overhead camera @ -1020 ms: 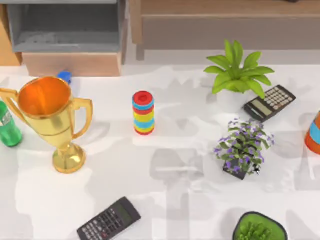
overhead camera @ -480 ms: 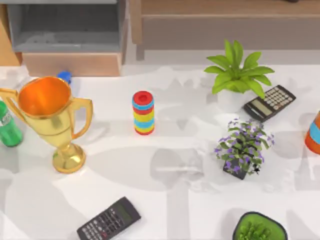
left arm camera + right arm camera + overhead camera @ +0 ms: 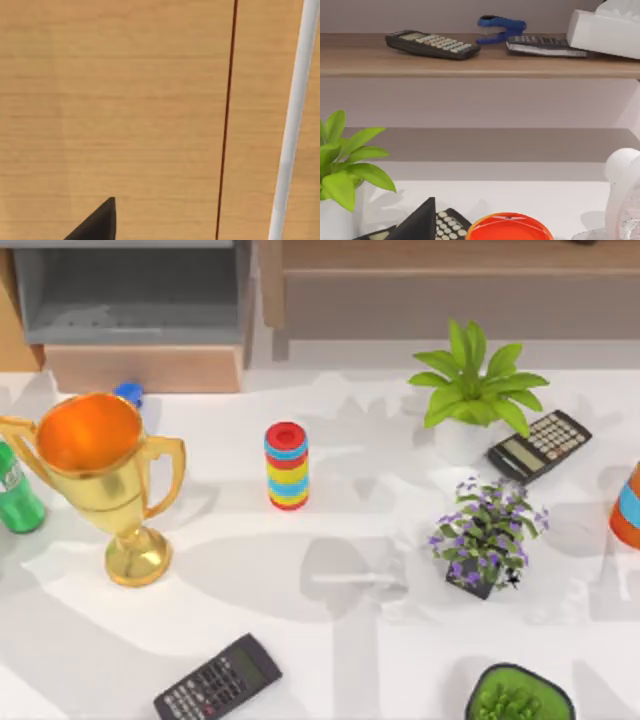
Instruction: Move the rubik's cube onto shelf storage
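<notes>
The rubik's cube is out of view. The shelf storage (image 3: 450, 260) runs along the table's far edge at the right; in the right wrist view its long wooden board (image 3: 470, 64) carries two calculators, a blue stapler (image 3: 500, 27) and a white tissue box (image 3: 607, 32). A dark part of my right gripper (image 3: 417, 225) shows low in that view, facing the shelf from the table's right side. A dark part of my left gripper (image 3: 97, 225) shows against a light-wood surface.
On the table stand a gold trophy (image 3: 100, 475), a green bottle (image 3: 15, 495), a striped ring stack (image 3: 287, 465), a leafy plant (image 3: 475, 390), a purple-flowered plant (image 3: 487, 535) and two calculators (image 3: 218, 680) (image 3: 540, 445). A grey-lined box unit (image 3: 130, 300) stands far left.
Grey shadows across the left side of the table have shifted. None of the objects has moved.
</notes>
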{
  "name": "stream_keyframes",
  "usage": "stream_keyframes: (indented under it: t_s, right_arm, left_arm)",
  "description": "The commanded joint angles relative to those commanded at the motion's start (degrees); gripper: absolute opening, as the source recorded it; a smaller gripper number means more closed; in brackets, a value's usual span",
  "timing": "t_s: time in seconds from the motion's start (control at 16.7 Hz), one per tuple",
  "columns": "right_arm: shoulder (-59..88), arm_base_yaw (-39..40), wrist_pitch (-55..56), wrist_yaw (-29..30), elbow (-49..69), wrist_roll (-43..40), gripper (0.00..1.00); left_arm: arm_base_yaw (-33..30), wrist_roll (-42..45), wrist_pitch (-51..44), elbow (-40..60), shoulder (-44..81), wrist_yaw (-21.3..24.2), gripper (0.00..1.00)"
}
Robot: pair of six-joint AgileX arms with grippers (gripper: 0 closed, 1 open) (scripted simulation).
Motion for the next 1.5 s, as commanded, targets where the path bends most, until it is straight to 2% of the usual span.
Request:
stream_keyframes:
  t_s: [0.3,0.66,0.9,1.5]
  right_arm:
    - [0.0,0.0,0.0,0.0,0.0,0.0,1.0]
    - [0.0,0.0,0.0,0.0,0.0,0.0,1.0]
    - [0.0,0.0,0.0,0.0,0.0,0.0,1.0]
    - [0.0,0.0,0.0,0.0,0.0,0.0,1.0]
  left_arm:
    - [-0.31,-0.06,-0.21,-0.04,-0.06,-0.15,1.0]
    - [-1.36,-0.04,-3.18,6.02,2.82,-1.32,1.0]
    - [-1.46,-0.05,-3.46,6.56,3.07,-1.42,1.0]
    - [-1.46,-0.05,-3.46,6.56,3.07,-1.42,0.25]
